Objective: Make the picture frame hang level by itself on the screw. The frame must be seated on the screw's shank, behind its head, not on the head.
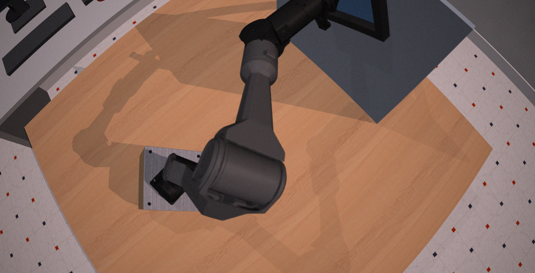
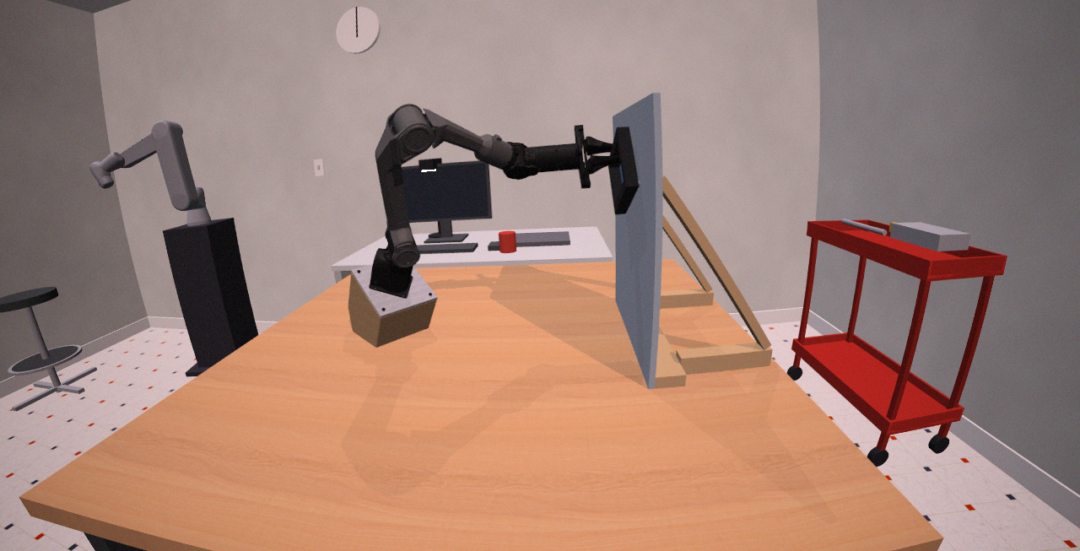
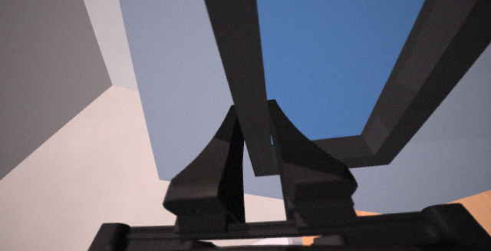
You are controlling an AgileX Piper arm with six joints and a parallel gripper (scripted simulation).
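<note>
The picture frame (image 1: 360,7) is black with a blue pane and sits tilted against the upright grey-blue wall panel (image 2: 640,238), near its top. It also shows in the exterior view (image 2: 625,170) and the wrist view (image 3: 326,63). My gripper (image 3: 254,112) is shut on the frame's left side bar, close to its lower corner. The gripper also shows in the overhead view (image 1: 324,5) and the side view (image 2: 600,156). The frame hangs crooked, turned sideways in the plane of the panel. The screw is hidden behind the frame.
The wall panel stands on the wooden table, braced by wooden struts (image 2: 710,268) behind. My arm's base block (image 2: 391,310) sits at the table's far left. A red cart (image 2: 894,321) stands to the right. A desk with a monitor and red cup (image 2: 506,240) is behind.
</note>
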